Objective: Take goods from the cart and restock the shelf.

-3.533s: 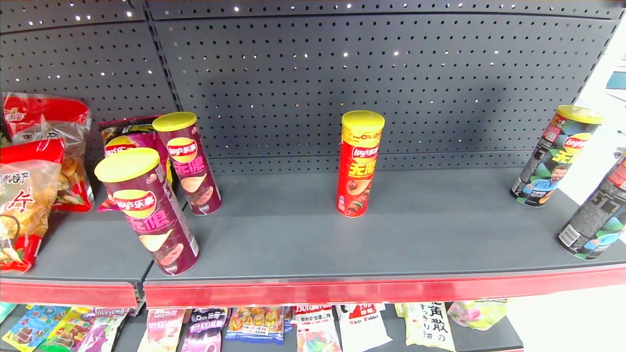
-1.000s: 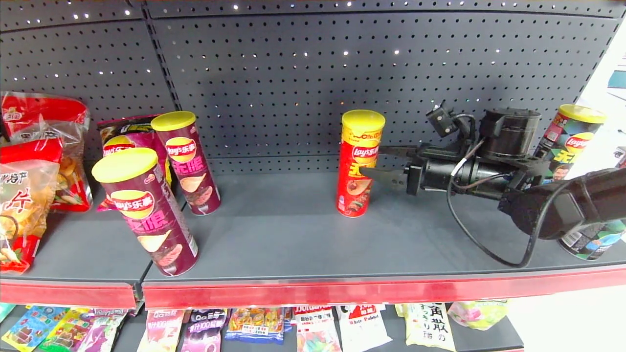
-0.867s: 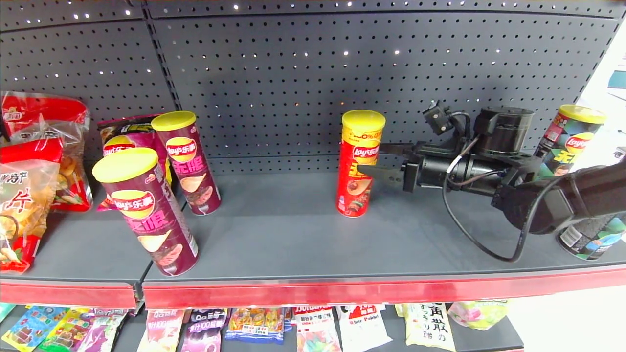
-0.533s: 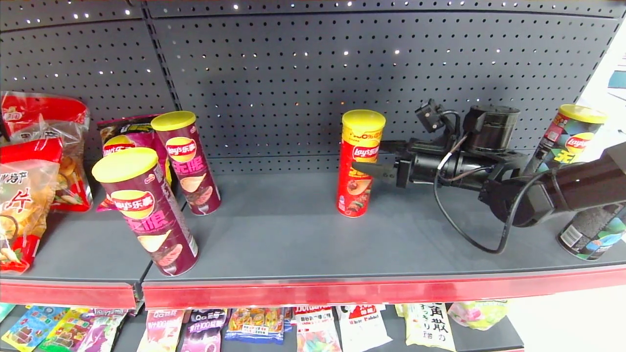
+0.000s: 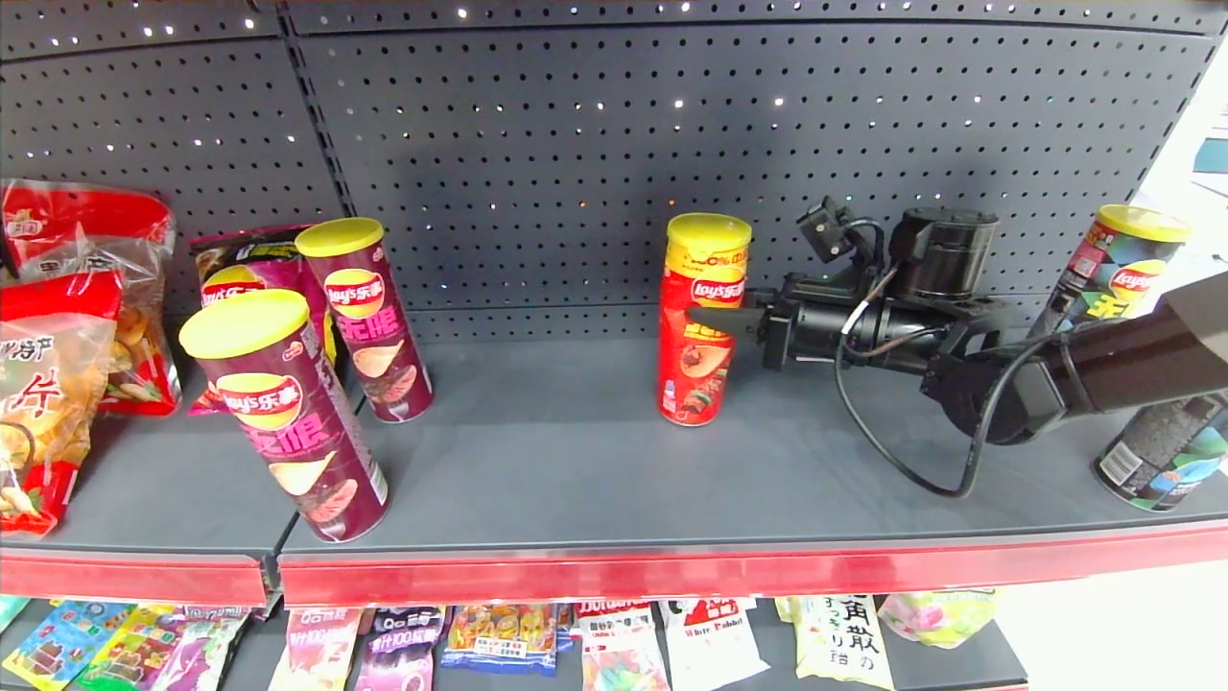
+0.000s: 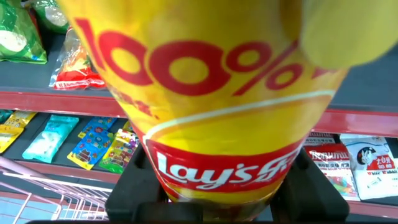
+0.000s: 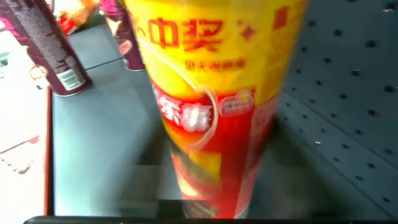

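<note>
The right gripper [image 5: 721, 309] comes in sideways and grips the red can [image 5: 696, 384] near mid-height, one finger in front and one behind. The can stands on the shelf [image 5: 576, 470]. Past the fingertips lies open shelf, then purple cans [image 5: 288, 422] and snack bags [image 5: 67, 317]. Behind the wrist stand patterned cans [image 5: 1103, 297], which the arm partly covers. Its cable [image 5: 892, 461] sags low over the shelf. The pegboard [image 5: 576, 173] is close behind the far finger, and the red lip [image 5: 672, 574] is well off on the near side. In the left wrist view the left gripper [image 6: 214, 205] is clamped on a second can [image 6: 217, 124], with a cart [image 6: 37, 199] below.
</note>
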### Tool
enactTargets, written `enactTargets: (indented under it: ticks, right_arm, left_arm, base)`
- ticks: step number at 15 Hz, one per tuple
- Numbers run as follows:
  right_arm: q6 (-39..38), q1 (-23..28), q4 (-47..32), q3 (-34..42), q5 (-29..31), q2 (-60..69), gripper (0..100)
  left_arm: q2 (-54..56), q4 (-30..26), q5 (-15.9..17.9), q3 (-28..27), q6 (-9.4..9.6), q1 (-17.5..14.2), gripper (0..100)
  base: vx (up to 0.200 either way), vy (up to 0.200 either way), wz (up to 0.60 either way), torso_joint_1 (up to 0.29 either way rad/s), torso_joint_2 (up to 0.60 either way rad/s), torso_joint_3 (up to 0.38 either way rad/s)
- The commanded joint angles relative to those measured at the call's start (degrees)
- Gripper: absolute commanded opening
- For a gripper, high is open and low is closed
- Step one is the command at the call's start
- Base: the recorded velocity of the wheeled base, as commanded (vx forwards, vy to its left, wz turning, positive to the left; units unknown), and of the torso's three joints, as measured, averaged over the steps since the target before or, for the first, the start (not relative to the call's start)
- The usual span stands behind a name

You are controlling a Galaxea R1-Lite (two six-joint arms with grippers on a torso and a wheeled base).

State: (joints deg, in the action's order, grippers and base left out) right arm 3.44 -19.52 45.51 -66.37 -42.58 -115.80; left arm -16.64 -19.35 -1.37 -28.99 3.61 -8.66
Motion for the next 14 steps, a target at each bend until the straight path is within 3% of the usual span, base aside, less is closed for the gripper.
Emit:
enactTargets:
  ticks: [1,7,14]
  right_arm:
    - [-0.01,-0.52,0.11,0.01,-0.05,0.13,0]
    - [0.08,-0.96,0.11,3.0,3.38,5.06,0]
    - [-0.19,-3.86,0.28,17.76,14.37,18.59,0]
  left_arm:
    - [0.47,-0.08,-0.04,0.07,0.0,-0.05,0]
    - [0.73,-0.08,-0.13,0.34,0.0,-0.05,0]
    - [0.82,-0.08,0.05,0.69,0.17,-0.05,0]
  base:
    - [0.0,0.0,0.0,0.0,0.0,0.0]
    - [0.0,0.0,0.0,0.0,0.0,0.0]
    - [0.0,0.0,0.0,0.0,0.0,0.0]
